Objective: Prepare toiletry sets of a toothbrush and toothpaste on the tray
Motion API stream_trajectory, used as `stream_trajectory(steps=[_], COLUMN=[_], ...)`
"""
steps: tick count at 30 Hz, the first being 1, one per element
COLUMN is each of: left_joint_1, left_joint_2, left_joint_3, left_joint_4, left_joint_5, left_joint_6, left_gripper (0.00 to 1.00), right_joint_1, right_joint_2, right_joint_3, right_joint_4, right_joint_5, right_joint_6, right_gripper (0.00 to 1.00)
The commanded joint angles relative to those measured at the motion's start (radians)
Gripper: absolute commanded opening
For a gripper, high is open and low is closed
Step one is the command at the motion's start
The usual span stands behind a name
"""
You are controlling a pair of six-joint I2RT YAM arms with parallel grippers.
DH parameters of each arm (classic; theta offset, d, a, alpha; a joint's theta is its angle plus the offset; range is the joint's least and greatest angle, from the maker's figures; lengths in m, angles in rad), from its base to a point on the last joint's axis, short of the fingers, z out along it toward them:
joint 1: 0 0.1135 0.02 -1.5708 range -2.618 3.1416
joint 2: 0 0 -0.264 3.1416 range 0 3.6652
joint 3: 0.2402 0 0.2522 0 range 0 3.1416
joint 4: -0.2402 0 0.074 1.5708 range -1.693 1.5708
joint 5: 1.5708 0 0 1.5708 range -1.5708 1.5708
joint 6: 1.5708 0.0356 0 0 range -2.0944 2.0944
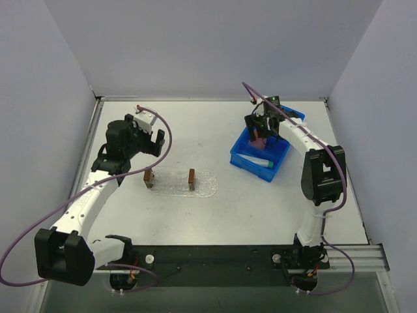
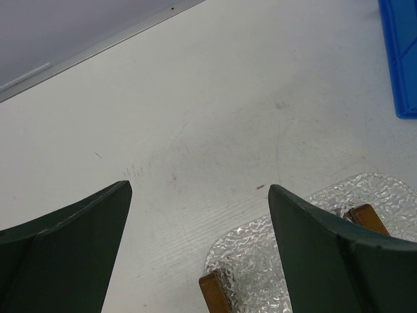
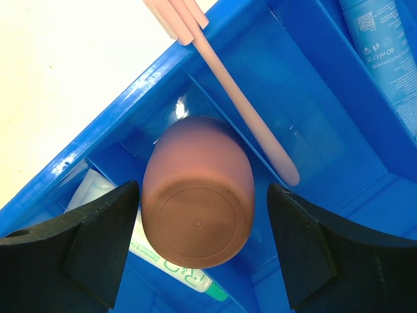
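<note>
My right gripper (image 3: 202,195), jaws apart, hangs over the pink cup (image 3: 199,208) in the blue bin (image 3: 130,98) — best shift onto the toothbrush (image 3: 247,111) (leaning just beside it), pinching mid-handle; the tray (image 1: 171,180) lies left.

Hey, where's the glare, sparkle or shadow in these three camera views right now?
Top external: even light, soft shadows under the arms, nothing blown out. Left wrist: the clear tray sparkles with tiny highlights, and the table looks sharp. Right wrist: white glare streaks on the blue bin wall beside the pink cup.
</note>
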Motion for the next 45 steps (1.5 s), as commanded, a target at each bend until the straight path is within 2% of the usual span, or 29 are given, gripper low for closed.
stream_trajectory(steps=[1,9,15,27,31,45], left_joint_1=[0.002,0.004,0.002,0.004,0.004,0.001], left_joint_2=[-0.015,-0.018,-0.015,-0.006,0.002,0.036], left_joint_3=[-0.008,-0.018,-0.019,-0.013,0.004,0.077], left_joint_4=[0.058,0.061,0.061,0.071,0.066,0.077], left_joint_5=[0.007,0.005,0.011,0.022,0.028,0.131], left_joint_6=[0.000,0.001,-0.003,-0.014,-0.023,-0.085], left_gripper=[0.97,0.98,0.97,0.97,0.98,0.98], right_joint_1=[0.008,0.008,0.008,0.008,0.007,0.008], right_joint_2=[0.006,0.002,0.006,-0.049,-0.092,-0.262], right_joint_3=[-0.011,-0.028,-0.024,0.011,0.041,0.150], right_joint_4=[-0.023,-0.025,-0.023,-0.046,-0.074,-0.152], right_joint_5=[0.016,0.005,0.005,0.030,0.051,0.088], right_joint_6=[-0.009,-0.014,-0.014,-0.037,-0.055,-0.078], right_gripper=[0.74,0.74,0.70,0.45,0.30,0.10])
